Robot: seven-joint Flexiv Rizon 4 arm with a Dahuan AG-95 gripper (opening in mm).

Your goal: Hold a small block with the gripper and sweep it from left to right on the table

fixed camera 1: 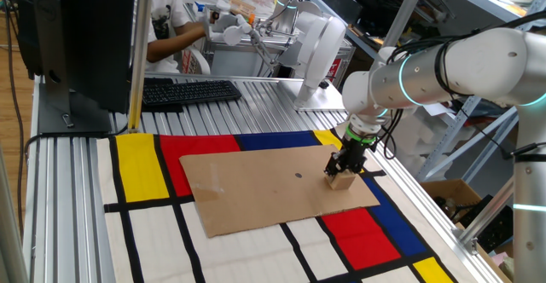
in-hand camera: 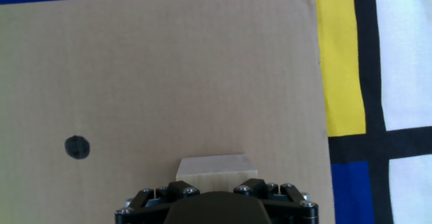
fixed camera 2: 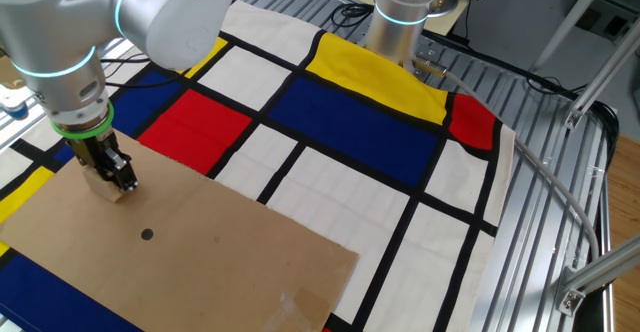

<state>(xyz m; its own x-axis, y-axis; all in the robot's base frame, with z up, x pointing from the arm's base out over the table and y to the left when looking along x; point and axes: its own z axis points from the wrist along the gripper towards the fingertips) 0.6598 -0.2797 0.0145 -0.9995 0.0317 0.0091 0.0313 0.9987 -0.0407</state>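
The bench (fixed camera 1: 256, 91) carries a coloured mat (fixed camera 2: 350, 122), and on the mat lies a brown cardboard sheet (fixed camera 1: 264, 189). The small block (fixed camera 1: 340, 181) stands on this sheet near its right edge in the one fixed view, next to a black dot (in-hand camera: 76, 147). The gripper (fixed camera 1: 345, 165) points down — its fingers are closed on the block. The holding step looks finished. Whether a stroke is ending or about to begin I cannot tell; any next pass needs the block kept flat on the sheet.

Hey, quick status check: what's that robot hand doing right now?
Black two-finger gripper shut on small tan wooden block. Block resting on brown cardboard sheet, near its edge. Nothing in the way.
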